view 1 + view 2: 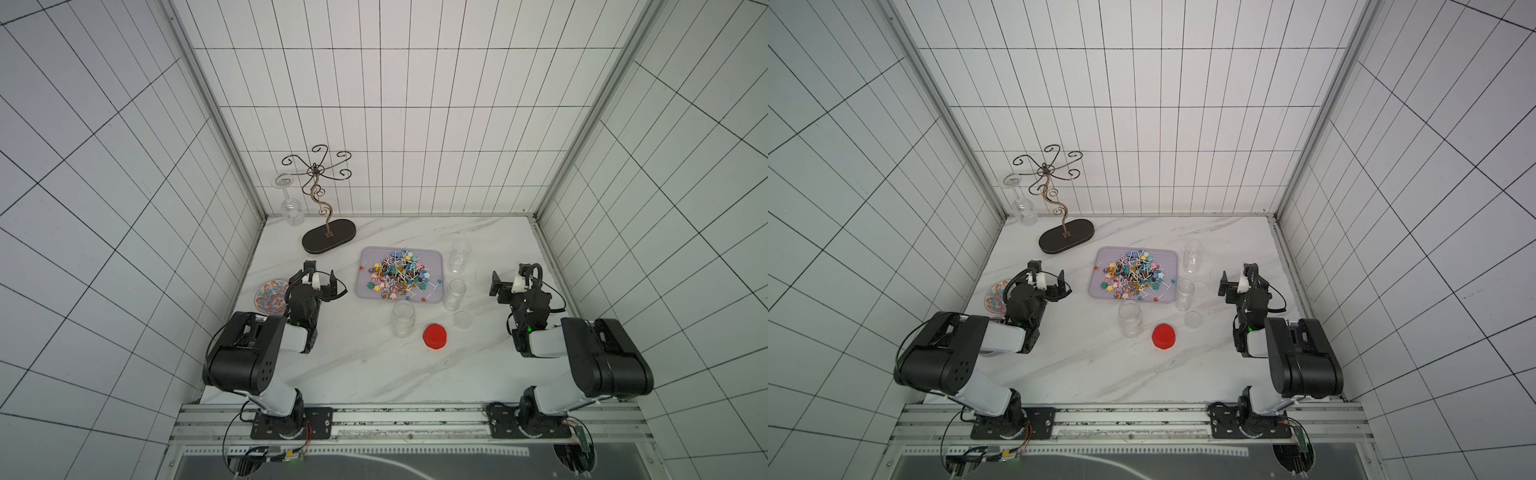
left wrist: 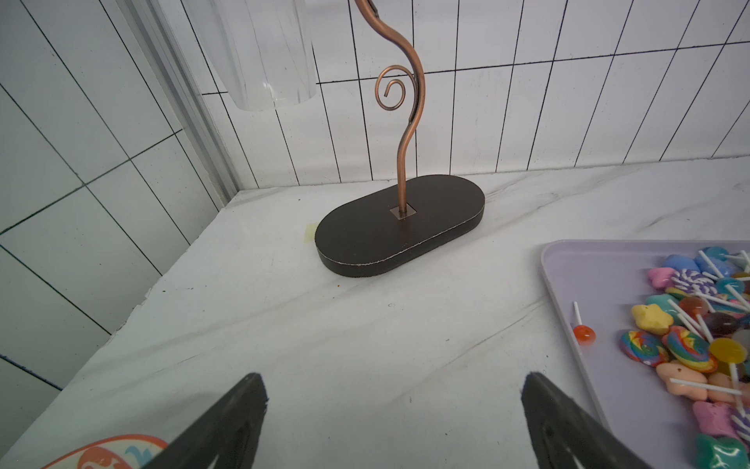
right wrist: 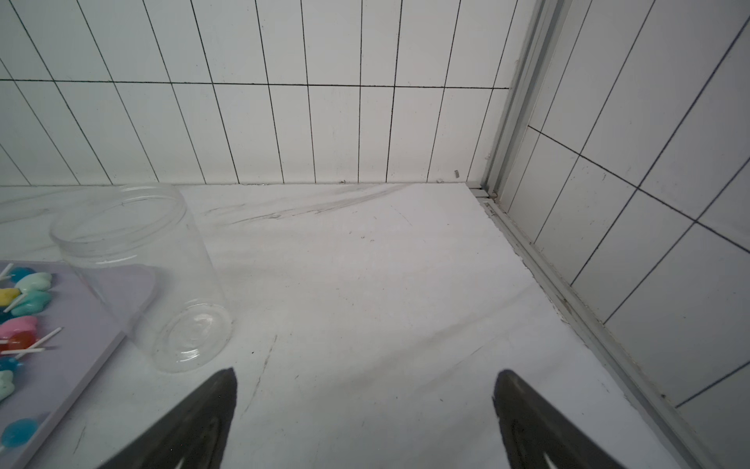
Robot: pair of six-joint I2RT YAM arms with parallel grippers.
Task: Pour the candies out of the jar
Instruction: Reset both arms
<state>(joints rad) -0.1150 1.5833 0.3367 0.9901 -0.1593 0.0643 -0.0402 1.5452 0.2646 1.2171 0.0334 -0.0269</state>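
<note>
Left gripper (image 1: 321,272) hangs wide open, nothing between its fingers, over bare desk (image 1: 357,374) just left of the tray (image 1: 434,266). Its wrist view catches only two dark fingertips (image 2: 247,402); the rest is cut off. Right gripper (image 1: 509,276) is spread just as wide and just as empty, hovering to the right of the jars and well apart from the tray. The candies (image 1: 395,276) lie heaped in the middle of the tray, with a few lollipops strayed toward its near and left edges. From above the kinds blur together. The left wrist view shows stars, swirls and white sticks (image 2: 686,325), but only one corner of the heap. Three clear jars stand upright, open and apparently empty, their walls faint against the marble: the far jar (image 1: 460,257) just beside the tray's far right corner, the middle jar (image 1: 455,294) by its near right corner, and the near jar (image 1: 403,318) in front of the tray. Which one held the candies, I cannot tell. A red lid (image 1: 434,336) sits just right of the near jar, and a clear lid (image 1: 463,320), barely visible, lies near the middle jar. A patterned plate (image 1: 270,296) is half hidden behind the left arm. At the back left, a glass (image 1: 292,212) hangs upside down from a wire stand (image 1: 328,237).
</note>
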